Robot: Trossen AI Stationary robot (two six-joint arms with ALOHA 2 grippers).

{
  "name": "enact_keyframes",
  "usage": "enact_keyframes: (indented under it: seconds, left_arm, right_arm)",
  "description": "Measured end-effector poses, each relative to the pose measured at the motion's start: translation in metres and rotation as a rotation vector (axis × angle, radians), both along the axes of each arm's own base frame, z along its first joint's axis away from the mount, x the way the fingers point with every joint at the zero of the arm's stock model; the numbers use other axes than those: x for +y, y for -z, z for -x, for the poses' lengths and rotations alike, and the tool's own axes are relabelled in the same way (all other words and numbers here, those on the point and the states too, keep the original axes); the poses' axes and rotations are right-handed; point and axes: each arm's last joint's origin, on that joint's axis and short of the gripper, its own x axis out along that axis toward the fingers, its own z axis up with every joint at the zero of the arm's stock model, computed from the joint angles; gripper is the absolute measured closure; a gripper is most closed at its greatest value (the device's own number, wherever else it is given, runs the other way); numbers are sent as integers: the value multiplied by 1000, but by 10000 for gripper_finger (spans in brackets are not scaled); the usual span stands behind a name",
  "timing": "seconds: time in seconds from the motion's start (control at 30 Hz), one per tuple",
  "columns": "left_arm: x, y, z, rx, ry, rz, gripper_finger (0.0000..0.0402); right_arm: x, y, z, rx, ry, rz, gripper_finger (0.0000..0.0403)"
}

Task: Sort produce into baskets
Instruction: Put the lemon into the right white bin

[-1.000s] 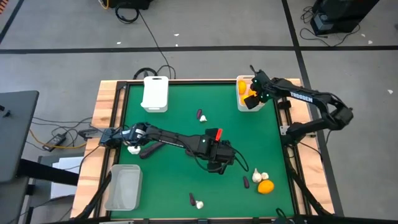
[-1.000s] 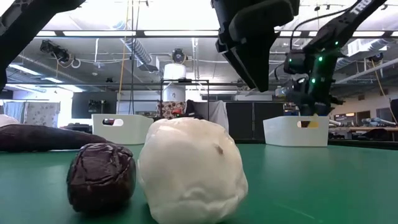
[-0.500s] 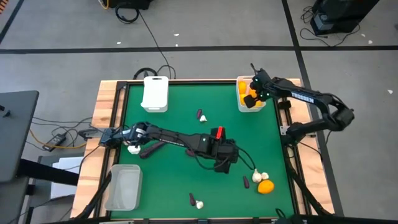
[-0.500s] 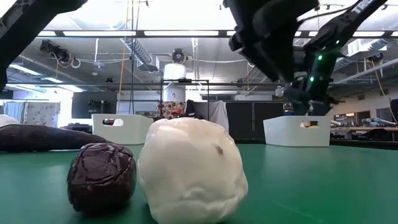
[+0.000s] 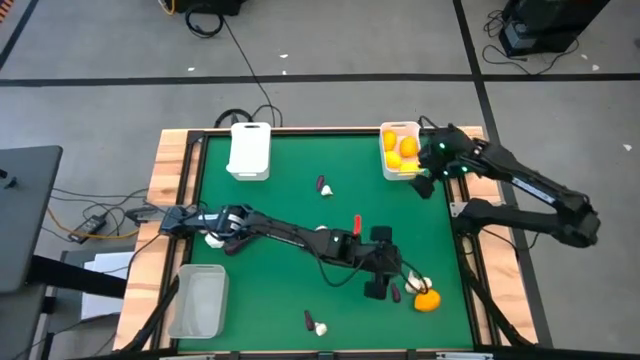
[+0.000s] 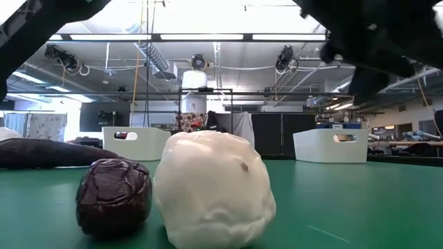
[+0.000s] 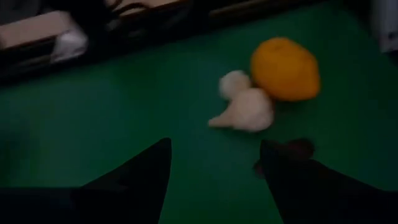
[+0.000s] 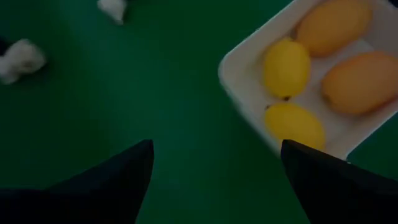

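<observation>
Holding four citrus [image 8: 286, 67], white bin [image 8: 244, 93] sits beside wide-open right jaws; left seemingly open.

Left arm stretches long and low across the worktop, elbow bent midway, its claw [image 5: 385, 283] tipped downward with both fingers [image 7: 140, 177] spread apart and nothing between them. Right arm reaches in from the far side, forearm angled, and its claw [image 5: 428, 180] hangs with fingers [image 8: 118, 177] splayed wide, empty.

Left wrist view blurred; eggplant [image 7: 292, 151] partly hidden behind fingers. White basket [image 8: 249, 81] cut off by edge.
</observation>
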Motion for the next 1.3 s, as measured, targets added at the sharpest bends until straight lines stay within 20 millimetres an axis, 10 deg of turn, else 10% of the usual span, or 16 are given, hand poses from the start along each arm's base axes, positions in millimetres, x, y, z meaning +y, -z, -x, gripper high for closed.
enact_keyframes:
  seconds: [0.6,0.97,1.3]
  left_arm:
    - [-37,70,-42,-563,102,330,149]
    - [-48,109,-40,-482,132,262,149]
    - [-42,68,-34,-372,47,178,149]
  right_arm:
    - [43,-14,25,-104,-23,-45,40]
    - [42,-13,24,-103,41,-78,40]
    - [53,-11,20,-95,-105,-158,47]
